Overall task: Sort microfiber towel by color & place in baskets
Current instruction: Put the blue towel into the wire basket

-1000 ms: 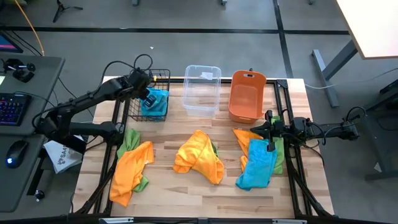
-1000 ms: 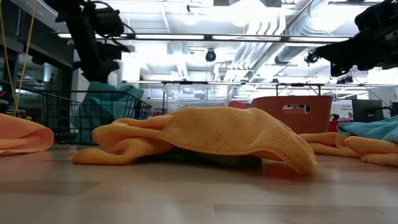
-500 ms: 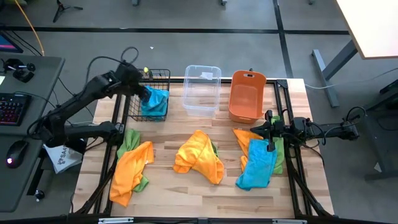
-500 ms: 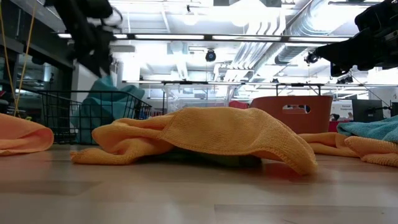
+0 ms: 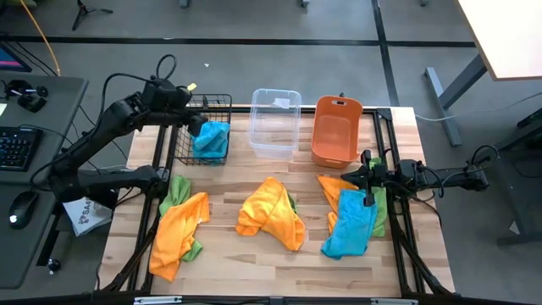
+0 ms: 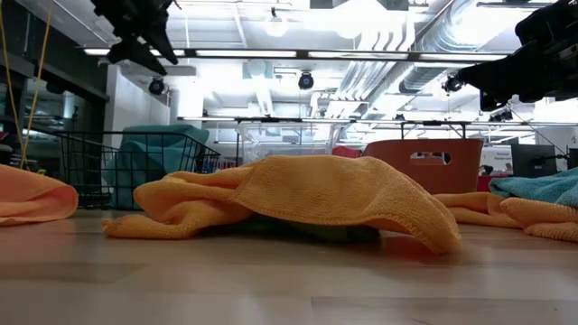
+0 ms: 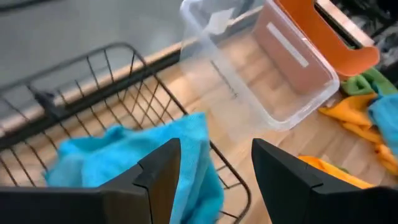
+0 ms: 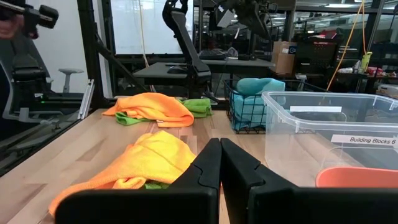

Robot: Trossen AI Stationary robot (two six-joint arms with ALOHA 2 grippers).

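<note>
Your left gripper (image 5: 188, 88) hung above the back left corner of the table, over the middle of the black wire mesh basket (image 5: 207, 129), with its fingers (image 7: 163, 171) spread apart and nothing between them. Below it, a turquoise towel (image 7: 134, 158) lay bunched inside that basket, one fold draped against the wire wall nearest the clear plastic tub (image 5: 274, 122). You had the right gripper (image 5: 366, 172) parked well above the right side of the table, its fingers (image 8: 205, 168) pressed together and empty, just beside the blue towel (image 5: 349, 224) on the right.

The surface was a light wooden plank tabletop (image 5: 254, 254). Along its back edge stood the wire basket, the clear tub and the orange plastic bin (image 5: 336, 129), side by side; the tub and the bin held no towels. On the left lay an orange towel (image 5: 176, 230) over a lime green towel (image 5: 176, 193). In the middle sat a second orange towel (image 6: 307, 194) with a little green showing beneath it. On the right, the blue towel overlapped another orange towel (image 5: 335, 185) and a green one.

Around the table you had a grey floor, a desk with a keyboard (image 5: 15, 146) and mouse (image 5: 23, 203) to the left, and, seen from table level, a bright ceiling with ducts and strip lights (image 6: 397, 63).
</note>
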